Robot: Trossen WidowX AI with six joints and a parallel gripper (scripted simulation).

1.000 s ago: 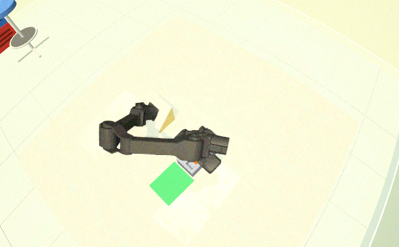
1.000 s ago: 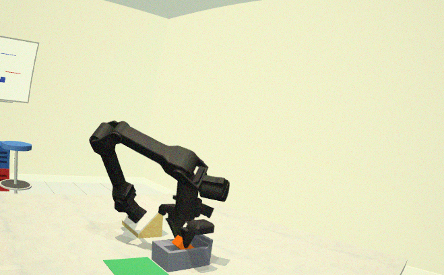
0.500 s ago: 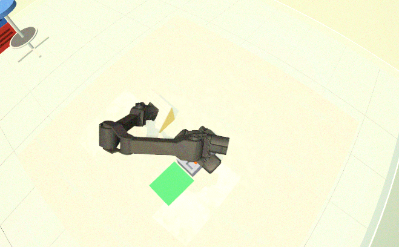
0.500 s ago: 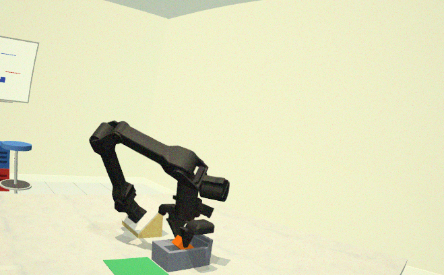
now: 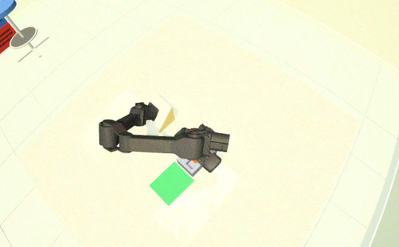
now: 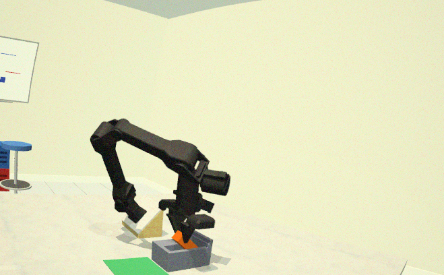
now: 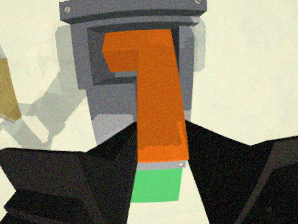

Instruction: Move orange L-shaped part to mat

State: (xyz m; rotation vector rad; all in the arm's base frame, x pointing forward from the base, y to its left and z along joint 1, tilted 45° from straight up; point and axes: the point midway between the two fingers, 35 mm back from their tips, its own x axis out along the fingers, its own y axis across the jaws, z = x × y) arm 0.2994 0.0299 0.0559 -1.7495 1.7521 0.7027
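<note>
The orange L-shaped part [image 5: 195,161] [image 6: 177,235] [image 7: 157,100] is tilted, its straight end raised above the rim of the grey tray [image 5: 192,174] [image 6: 186,261] [image 7: 112,104]. Its L-shaped end is low, over or in the pocket; its exact depth is hard to tell. My gripper [image 6: 181,238] [image 7: 159,126] is shut on the straight, raised end, one finger on each side. In the top view the arm hides the fingertips and most of the part. The green mat [image 5: 171,184] [image 6: 135,266] [image 7: 157,185] lies flat beside the tray, with nothing on it.
A tan wedge [image 5: 168,120] [image 6: 152,226] [image 7: 7,92] with a pale sloping face stands near the arm's base. The tray has a raised wall [image 6: 204,238] [image 7: 132,12] at the end away from the mat. A blue stool [image 5: 0,10] [image 6: 17,145] stands far off.
</note>
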